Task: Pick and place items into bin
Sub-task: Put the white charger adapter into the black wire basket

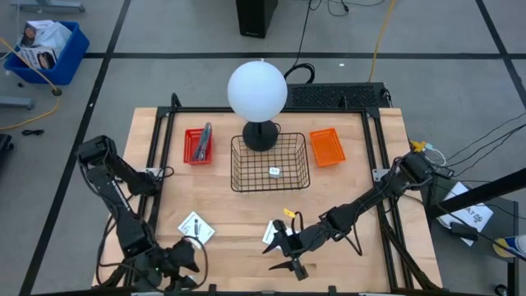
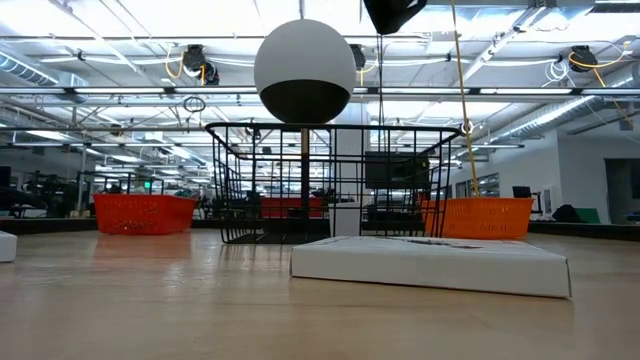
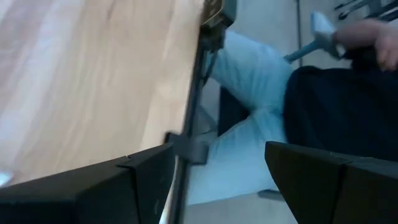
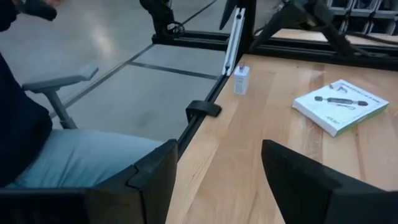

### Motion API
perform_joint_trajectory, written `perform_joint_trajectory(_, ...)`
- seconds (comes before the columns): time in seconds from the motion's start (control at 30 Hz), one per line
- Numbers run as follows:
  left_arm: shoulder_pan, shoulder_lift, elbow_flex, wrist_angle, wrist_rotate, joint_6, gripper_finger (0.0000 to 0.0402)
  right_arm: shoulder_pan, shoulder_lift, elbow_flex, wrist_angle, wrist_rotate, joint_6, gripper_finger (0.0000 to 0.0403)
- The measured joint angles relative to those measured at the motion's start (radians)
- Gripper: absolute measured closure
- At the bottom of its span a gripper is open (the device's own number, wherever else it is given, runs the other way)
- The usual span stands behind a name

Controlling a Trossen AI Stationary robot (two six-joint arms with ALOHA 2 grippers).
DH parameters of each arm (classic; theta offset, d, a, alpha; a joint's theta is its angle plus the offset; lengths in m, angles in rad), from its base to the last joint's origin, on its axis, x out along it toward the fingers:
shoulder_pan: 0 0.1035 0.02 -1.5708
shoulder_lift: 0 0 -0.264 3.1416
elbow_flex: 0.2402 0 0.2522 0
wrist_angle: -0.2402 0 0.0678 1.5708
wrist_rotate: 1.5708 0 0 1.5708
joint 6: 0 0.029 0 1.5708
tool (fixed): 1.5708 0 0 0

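Items: we see two white oblong cards, one card [image 1: 196, 227] near the front left of the surface [image 1: 345, 193] and another card [image 1: 272, 234] near the front middle.
Which way they point: both cards lie flat, each turned so a corner points at the front edge; each has one side longer than the other.
Tiny white cube: we see it [image 1: 274, 172] inside the black wire bin [image 1: 238, 164], lying on the bin's floor.
Grey tool: it [image 1: 205, 141] lies in the red tray [image 1: 187, 148] at the back left, its long side running front to back.
Right end effector: it [image 1: 289, 253] hovers at the front middle, just beside the second card, fingers spread apart, holding nothing.
Left end effector: it [image 1: 179, 261] waits at the front left corner, near the first card, fingers spread apart and holding nothing.
Other things: a big white globe lamp [image 1: 257, 90] stands inside the bin, near its back edge, and an orange tray [image 1: 327, 146] sits to the bin's right.
Hard to see: the marks on the cards are too small for us to read. In the low view one card [image 2: 430, 263] looks like a flat white slab. In the wrist views a seated person's legs [image 3: 249, 112] show beyond the front edge.
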Motion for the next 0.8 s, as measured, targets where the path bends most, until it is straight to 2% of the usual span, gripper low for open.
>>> perform_joint_trajectory(0.23, -0.054, 0.000, 0.000, -0.039, -0.038, -0.067, 0.0148, -0.006, 0.000, 0.000, -0.022, 0.000, -0.011, 0.0181)
perform_joint_trajectory(0.4, -0.094, 0.001, 0.058, -0.183, -0.129, -0.111, 0.0180, -0.020, 0.000, 0.000, -0.026, 0.001, -0.015, 0.0181)
perform_joint_trajectory(0.57, -0.129, 0.017, 0.211, -0.276, -0.276, 0.022, 0.0223, -0.027, 0.000, 0.000, -0.029, 0.003, 0.000, 0.0180)
perform_joint_trajectory(0.73, -0.122, 0.137, 0.397, -0.439, -0.287, 0.100, 0.0254, -0.027, 0.000, 0.000, -0.030, 0.002, 0.000, 0.0181)
perform_joint_trajectory(0.8, -0.102, 0.201, 0.469, -0.556, -0.245, 0.079, 0.0263, -0.027, 0.000, 0.000, -0.030, 0.002, 0.000, 0.0181)
